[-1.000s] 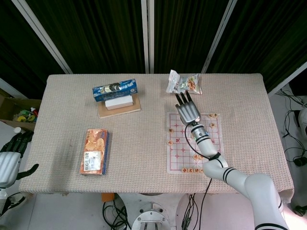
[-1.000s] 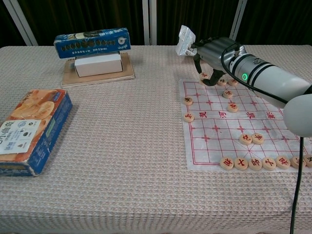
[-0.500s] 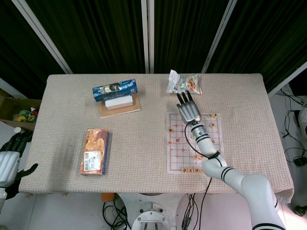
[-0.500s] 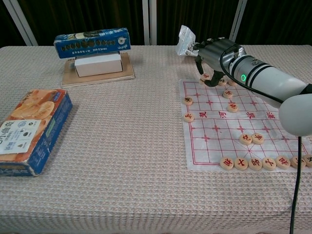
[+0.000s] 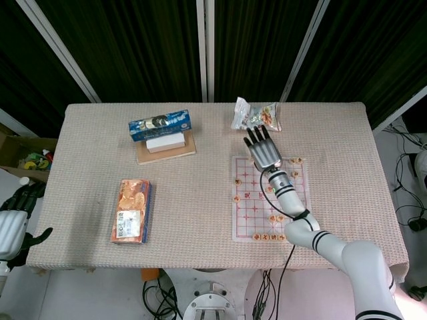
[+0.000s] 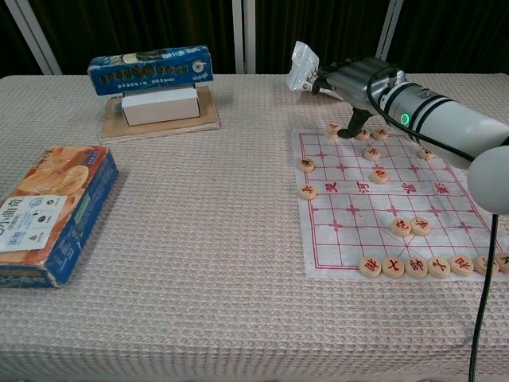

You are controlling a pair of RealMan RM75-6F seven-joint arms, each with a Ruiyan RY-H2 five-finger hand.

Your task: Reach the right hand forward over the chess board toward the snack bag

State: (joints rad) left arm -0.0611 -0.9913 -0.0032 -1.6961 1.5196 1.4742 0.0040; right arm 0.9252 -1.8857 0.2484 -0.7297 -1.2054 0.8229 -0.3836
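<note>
The snack bag (image 5: 255,115) (image 6: 302,65), clear and crinkled with orange snacks inside, lies at the table's far edge, right of centre. My right hand (image 5: 263,148) (image 6: 355,79) stretches forward over the far end of the chess board (image 5: 248,217) (image 6: 350,223), fingers extended and apart, holding nothing. Its fingertips (image 5: 257,132) reach the near edge of the bag. Round wooden chess pieces (image 6: 410,227) lie scattered on the board. My left hand (image 5: 15,223) hangs off the table's left side, low, fingers loosely spread and empty.
A blue box on a white box and a wooden board (image 5: 164,137) (image 6: 155,91) sits far left of centre. An orange biscuit box (image 5: 131,211) (image 6: 44,211) lies near the left front. Woven cloth covers the table (image 5: 200,193).
My right hand has shifted slightly to the right over the board's far end, its fingers spreading by the snack bag. The left hand has barely shifted.
</note>
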